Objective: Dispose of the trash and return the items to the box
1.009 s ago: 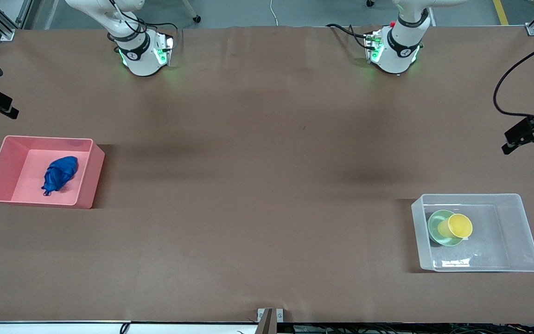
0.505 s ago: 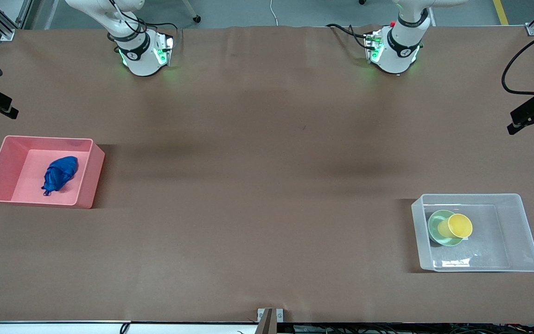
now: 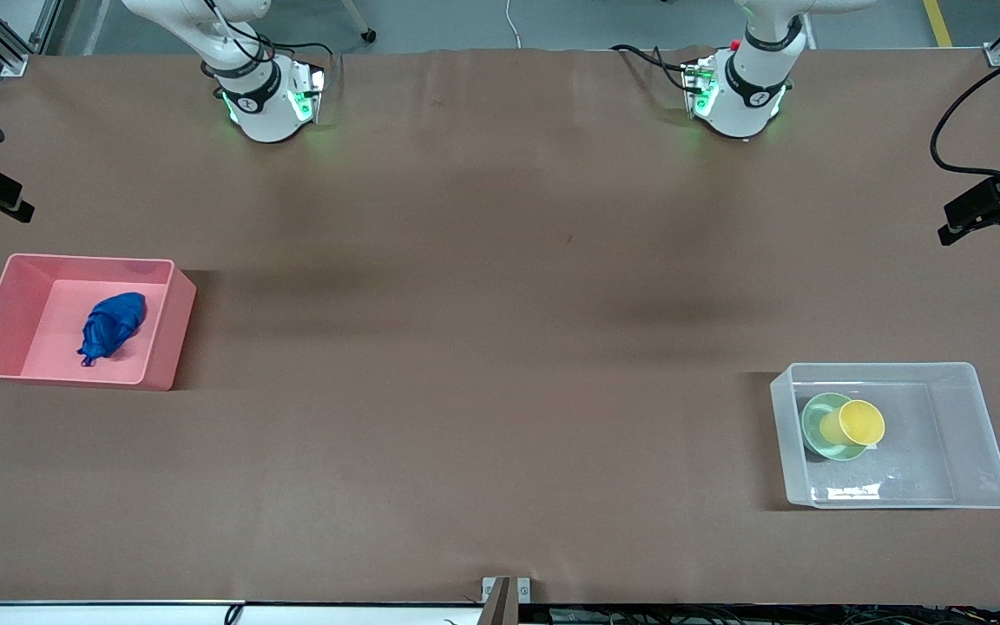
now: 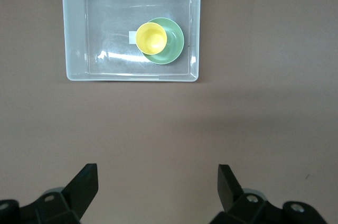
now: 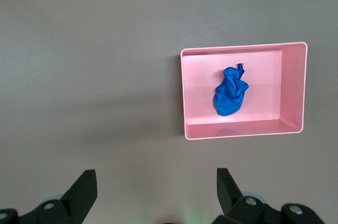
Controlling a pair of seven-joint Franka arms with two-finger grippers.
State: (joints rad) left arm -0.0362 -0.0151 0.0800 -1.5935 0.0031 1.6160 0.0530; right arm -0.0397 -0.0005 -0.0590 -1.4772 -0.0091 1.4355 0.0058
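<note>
The blue wad of trash (image 3: pixel 111 325) lies in the pink bin (image 3: pixel 172 340) toward the right arm's end of the table; it also shows in the right wrist view (image 5: pixel 231 96). The yellow cup (image 3: pixel 860 423) sits in the mint-green bowl (image 3: pixel 814 417) inside the clear box (image 3: pixel 979 434) toward the left arm's end. In the left wrist view the cup (image 4: pixel 151 38) and bowl (image 4: pixel 175 44) cover part of the box's white label (image 4: pixel 132 37). My left gripper (image 4: pixel 157 177) is open and empty, high over bare table. My right gripper (image 5: pixel 157 179) is open and empty, high over bare table.
Both arm bases (image 3: pixel 267 100) (image 3: pixel 739 91) stand along the table's edge farthest from the front camera. Brown table surface (image 3: pixel 500 347) stretches between the two bins. A small metal bracket (image 3: pixel 505 595) sits at the table's nearest edge.
The left gripper has drifted a little at the left arm's end of the table, and its shadow has slid slightly toward the bases. The bins and their contents have not moved.
</note>
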